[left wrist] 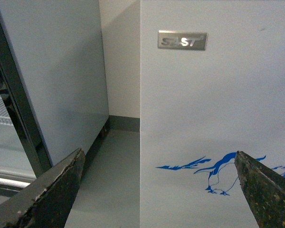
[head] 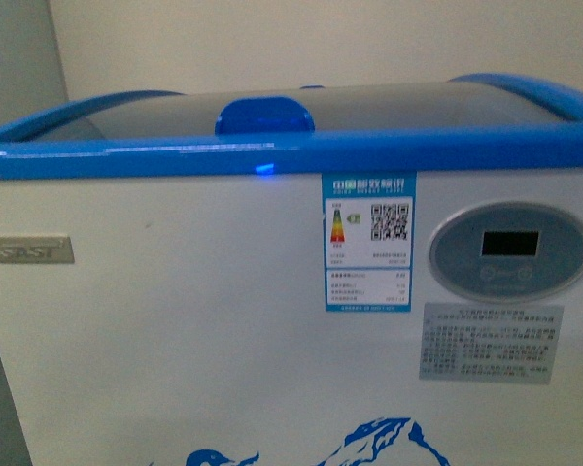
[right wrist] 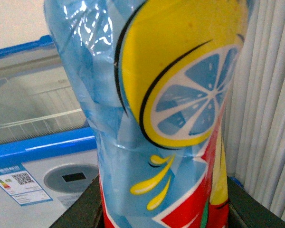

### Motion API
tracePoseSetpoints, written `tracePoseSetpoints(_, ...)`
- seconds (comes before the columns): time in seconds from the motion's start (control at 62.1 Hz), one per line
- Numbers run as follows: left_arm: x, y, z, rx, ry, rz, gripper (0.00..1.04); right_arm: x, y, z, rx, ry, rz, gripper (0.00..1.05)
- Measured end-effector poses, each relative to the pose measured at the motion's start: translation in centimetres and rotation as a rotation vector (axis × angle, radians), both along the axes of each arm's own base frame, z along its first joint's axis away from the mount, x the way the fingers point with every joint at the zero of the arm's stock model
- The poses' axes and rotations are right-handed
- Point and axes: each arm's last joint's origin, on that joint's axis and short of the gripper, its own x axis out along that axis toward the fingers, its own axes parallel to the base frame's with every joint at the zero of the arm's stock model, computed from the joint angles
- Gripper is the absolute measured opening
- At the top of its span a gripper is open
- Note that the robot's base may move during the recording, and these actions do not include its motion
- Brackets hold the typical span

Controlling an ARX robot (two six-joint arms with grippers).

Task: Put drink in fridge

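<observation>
left gripper [left wrist: 159, 154] open low at the chest fridge [head: 175, 340], drink [right wrist: 166, 95] clamped in the right gripper [right wrist: 166, 206].
in the left wrist view the left jaws stand wide apart with nothing between them, facing the fridge's white front near its corner, where the sast badge [left wrist: 182, 40] and a blue penguin print [left wrist: 222, 175] show; a tall grey upright fridge [left wrist: 57, 71] stands near, a strip of grey floor [left wrist: 111, 180] between the two. the front view shows the blue top rim [head: 126, 155], the curved glass lid [head: 389, 102] with its blue handle [head: 264, 115], then the energy label [head: 367, 241] and the oval control panel [head: 510, 250]. in the right wrist view the right jaws press both sides of the bottle's lower body; the drink is outside the fridge, whose lid and panel show behind it.
</observation>
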Motion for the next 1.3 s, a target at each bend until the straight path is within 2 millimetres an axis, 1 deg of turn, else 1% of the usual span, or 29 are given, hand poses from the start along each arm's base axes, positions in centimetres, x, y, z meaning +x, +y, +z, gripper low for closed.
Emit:
tracePoseSetpoints(0.66,0.0,0.0,0.0,0.0,0.0,0.001,0.97,0.0,0.0,0.1,-0.001,-0.002,0.001,0.41)
tracePoseSetpoints(0.692,0.0,0.0,-0.1,-0.043,0.052,-0.04,0.97,0.0,0.0,0.1,-0.001,-0.002,0.0,0.41)
tracePoseSetpoints(0.724,0.2,0.0,0.0,-0.139,0.146,-0.083,0.97,0.0,0.0,0.1,0.0,-0.002,0.0,0.41)
tracePoseSetpoints(0.789,0.9,0.1,0.0,-0.241,0.211,-0.119,0.97,0.0,0.0,0.1,-0.001,-0.002,0.001,0.41)
tracePoseSetpoints(0.853,2.4,0.3,0.9,-0.295,0.208,-0.18,0.97,0.0,0.0,0.1,-0.001,-0.002,0.002,0.41)
tracePoseSetpoints(0.885,2.9,0.3,1.3,-0.294,0.195,-0.203,0.97,0.0,0.0,0.1,-0.001,-0.002,0.002,0.41)
tracePoseSetpoints(0.966,5.2,0.4,3.5,-0.248,0.127,-0.303,0.97,0.0,0.0,0.1,-0.001,-0.002,0.001,0.41)
tracePoseSetpoints(1.014,7.3,0.3,5.3,-0.171,0.065,-0.372,0.97,0.0,0.0,0.1,-0.001,-0.002,0.001,0.41)
tracePoseSetpoints(1.03,7.7,0.3,5.6,-0.161,0.056,-0.384,0.97,0.0,0.0,0.1,-0.001,-0.002,0.002,0.41)
tracePoseSetpoints(1.078,10.6,0.0,7.4,-0.049,-0.001,-0.456,0.97,0.0,0.0,0.1,-0.001,-0.002,0.003,0.41)
tracePoseSetpoints(1.127,13.6,-0.7,8.6,0.064,-0.013,-0.508,0.97,0.0,0.0,0.1,-0.001,-0.002,0.002,0.41)
tracePoseSetpoints(1.143,14.0,-0.8,8.8,0.094,-0.018,-0.517,0.97,0.0,0.0,0.1,-0.001,-0.002,0.002,0.41)
tracePoseSetpoints(1.159,15.0,-1.1,9.0,0.12,-0.015,-0.532,0.97,0.0,0.0,0.1,-0.001,-0.002,0.002,0.41)
tracePoseSetpoints(1.191,15.9,-1.4,9.2,0.167,-0.017,-0.548,0.97,0.0,0.0,0.1,-0.001,-0.002,0.002,0.41)
tracePoseSetpoints(1.239,18.0,-2.4,9.6,0.247,-0.017,-0.603,0.97,0.0,0.0,0.1,-0.001,-0.002,0.002,0.41)
tracePoseSetpoints(1.304,19.6,-3.6,9.9,0.342,-0.023,-0.678,0.97,0.0,0.0,0.1,-0.001,-0.002,0.002,0.41)
